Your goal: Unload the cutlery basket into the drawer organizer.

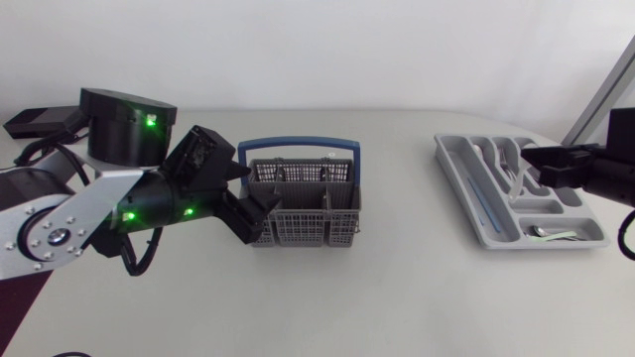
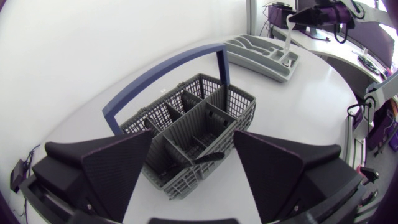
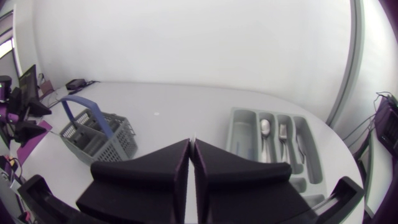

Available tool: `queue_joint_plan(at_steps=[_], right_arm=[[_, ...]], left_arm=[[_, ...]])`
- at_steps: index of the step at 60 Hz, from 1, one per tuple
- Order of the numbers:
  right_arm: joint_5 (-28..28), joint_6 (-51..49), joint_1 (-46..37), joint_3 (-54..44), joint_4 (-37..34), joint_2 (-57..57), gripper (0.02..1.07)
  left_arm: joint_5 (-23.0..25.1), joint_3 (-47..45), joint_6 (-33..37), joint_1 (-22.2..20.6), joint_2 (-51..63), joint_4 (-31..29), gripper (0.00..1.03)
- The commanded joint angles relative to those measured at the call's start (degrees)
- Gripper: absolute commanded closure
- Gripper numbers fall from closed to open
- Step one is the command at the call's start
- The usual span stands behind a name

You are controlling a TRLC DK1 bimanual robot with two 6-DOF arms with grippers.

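Over on the left, our left arm comes in low across the table, and its pincer is spread wide right at the left end of the cutlery basket. From the left wrist view the two broad fingers stand either side of the basket's near corner, well apart, and we cannot tell whether either one touches the mesh. The basket is grey with a blue hoop handle standing upright over it. It sits near the middle of the table. A slim dark piece lies across the rim of its nearest compartment; what it is we cannot tell.

Moving right, there is bare table, then the grey drawer organizer well apart from the basket. A spoon lies in its near cross compartment, and more cutlery rests in the long slots.

At the far right, our right arm's pincer hangs over the organizer. Its fingers are pressed almost together, clamped on a thin pale piece of cutlery that hangs down toward the organizer's compartments.
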Motion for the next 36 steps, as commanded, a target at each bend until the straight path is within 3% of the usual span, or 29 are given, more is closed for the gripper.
queue_joint_plan(at_steps=[1, 15, 36], right_arm=[[-1.35, -5.77, -4.94, -1.32, 1.33, 3.29, 1.00], [-4.33, -14.39, -16.10, 2.64, 4.23, 14.71, 1.00], [-4.51, -23.53, -21.82, 8.79, 9.16, 28.51, 1.00]], left_arm=[[-0.36, -0.33, 0.72, -0.48, -0.35, -0.40, 0.13], [-0.53, -0.42, 0.72, -0.31, 0.08, -0.40, 0.13], [-1.94, -0.42, 0.63, -0.84, 0.44, -0.40, 0.13]])
